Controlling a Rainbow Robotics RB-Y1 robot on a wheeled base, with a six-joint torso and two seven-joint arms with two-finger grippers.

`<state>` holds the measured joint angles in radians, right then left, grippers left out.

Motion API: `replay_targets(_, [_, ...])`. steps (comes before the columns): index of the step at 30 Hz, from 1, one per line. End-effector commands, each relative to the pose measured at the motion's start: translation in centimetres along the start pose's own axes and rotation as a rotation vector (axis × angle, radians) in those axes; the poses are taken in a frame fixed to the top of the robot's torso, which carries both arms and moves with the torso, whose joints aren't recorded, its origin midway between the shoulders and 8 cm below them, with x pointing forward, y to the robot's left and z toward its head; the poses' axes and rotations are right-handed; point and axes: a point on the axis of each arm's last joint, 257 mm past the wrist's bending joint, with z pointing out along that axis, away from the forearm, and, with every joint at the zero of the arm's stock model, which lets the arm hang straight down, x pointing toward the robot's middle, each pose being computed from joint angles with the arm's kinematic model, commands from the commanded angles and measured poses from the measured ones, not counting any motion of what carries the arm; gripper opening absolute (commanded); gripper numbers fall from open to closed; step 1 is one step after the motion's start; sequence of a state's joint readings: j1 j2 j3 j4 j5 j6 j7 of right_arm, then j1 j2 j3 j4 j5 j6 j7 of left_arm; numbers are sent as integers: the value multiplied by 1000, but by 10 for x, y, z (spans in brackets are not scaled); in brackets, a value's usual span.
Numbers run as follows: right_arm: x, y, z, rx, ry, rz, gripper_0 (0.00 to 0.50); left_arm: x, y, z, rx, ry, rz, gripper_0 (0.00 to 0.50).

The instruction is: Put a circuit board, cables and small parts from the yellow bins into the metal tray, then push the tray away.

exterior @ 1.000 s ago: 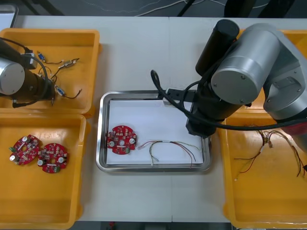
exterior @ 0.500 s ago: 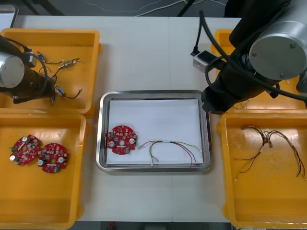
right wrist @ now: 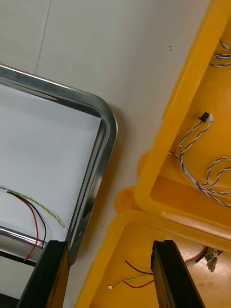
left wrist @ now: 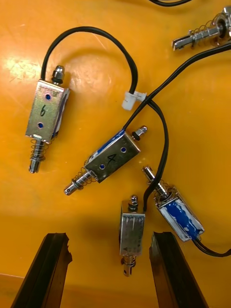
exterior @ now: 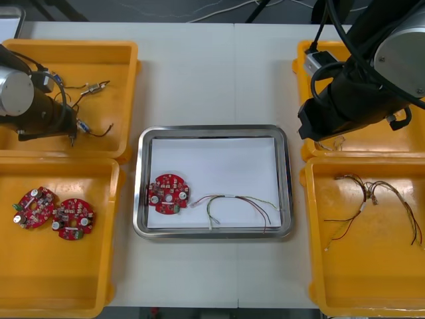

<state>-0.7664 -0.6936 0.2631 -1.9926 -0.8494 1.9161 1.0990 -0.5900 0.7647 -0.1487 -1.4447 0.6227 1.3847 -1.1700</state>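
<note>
The left gripper hangs in the far left bin, fingers wide apart and gripping nothing. One small part lies between the fingertips, and three more parts with black cables lie just beyond them. The right gripper is just as open and empty above the gap between the tray, which holds a board and a cable, and the right bins, one finger by the tray's corner, the other over the near bin, with blue-and-white cables in the far bin ahead.
</note>
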Motion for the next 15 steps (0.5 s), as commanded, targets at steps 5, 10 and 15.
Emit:
replay_targets(5, [-18, -52, -20, 39, -50, 167, 500, -12, -29, -6, 30, -11, 132, 500])
replay_targets(10, [-22, -68, -22, 64, -64, 198, 500, -12, -32, -5, 27, -6, 144, 500])
replay_targets(15, [-26, -85, -25, 81, -77, 243, 500, -10, -31, -2, 22, 1, 150, 500])
